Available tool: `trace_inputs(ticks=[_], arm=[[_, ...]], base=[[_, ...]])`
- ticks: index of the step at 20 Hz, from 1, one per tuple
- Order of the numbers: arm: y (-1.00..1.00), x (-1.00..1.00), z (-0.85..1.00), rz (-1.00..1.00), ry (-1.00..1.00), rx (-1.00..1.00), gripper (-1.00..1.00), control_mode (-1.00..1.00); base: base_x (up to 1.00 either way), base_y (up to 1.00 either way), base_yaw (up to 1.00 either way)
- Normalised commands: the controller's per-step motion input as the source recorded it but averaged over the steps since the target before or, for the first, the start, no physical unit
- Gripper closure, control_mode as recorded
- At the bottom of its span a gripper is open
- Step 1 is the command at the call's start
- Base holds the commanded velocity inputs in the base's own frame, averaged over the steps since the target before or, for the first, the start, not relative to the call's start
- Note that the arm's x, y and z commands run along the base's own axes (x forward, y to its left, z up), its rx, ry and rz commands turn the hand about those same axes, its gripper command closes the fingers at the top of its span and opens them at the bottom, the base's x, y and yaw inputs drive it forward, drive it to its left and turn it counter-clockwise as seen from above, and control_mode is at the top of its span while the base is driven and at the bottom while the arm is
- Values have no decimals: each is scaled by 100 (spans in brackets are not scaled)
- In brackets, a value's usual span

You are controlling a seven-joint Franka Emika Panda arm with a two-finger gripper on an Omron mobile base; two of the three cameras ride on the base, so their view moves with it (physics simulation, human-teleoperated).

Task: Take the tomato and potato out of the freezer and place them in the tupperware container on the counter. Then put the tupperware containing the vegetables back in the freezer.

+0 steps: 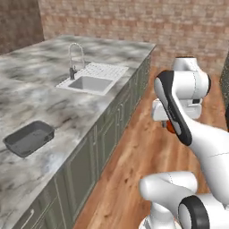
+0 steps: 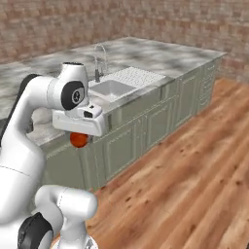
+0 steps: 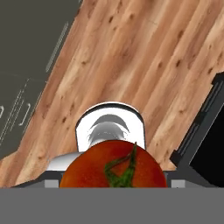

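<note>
- The jaws are closed on the tomato [image 3: 113, 166], which sits between them directly under the gripper [image 2: 79, 137].
- In the hand view the tomato is red-orange, with a green stem facing the camera.
- In the right base view the tomato [image 2: 79, 139] shows as an orange-red ball below the white hand housing; in the left base view a small part of it [image 1: 170, 128] shows behind the arm's dark forearm band.
- The gripper hangs above the wooden floor [image 2: 185, 170], off the edge of the surface [image 1: 40, 89], in front of the pale green cabinet fronts [image 2: 141, 131].
- The tupperware container [image 1: 29, 138] rests on the surface near its front edge, well apart from the gripper. Its interior appears empty.
- A sink [image 1: 91, 83] with a curved faucet [image 1: 74, 58] is set into the surface further along, beyond the container.
- A dark door edge [image 3: 205, 122] stands at the right of the hand view.
- A brick wall [image 2: 170, 19] runs behind the surface.
</note>
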Motion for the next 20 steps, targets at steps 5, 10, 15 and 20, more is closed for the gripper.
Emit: trace_inputs(ticks=[5,10,15,20], arm=[[0,0,0,0,0,0,100,100],[0,0,0,0,0,0,100,100],[0,0,0,0,0,0,100,100],[0,0,0,0,0,0,100,100]], base=[[41,9,85],[54,0,83],[86,-5,65],[79,-20,44]])
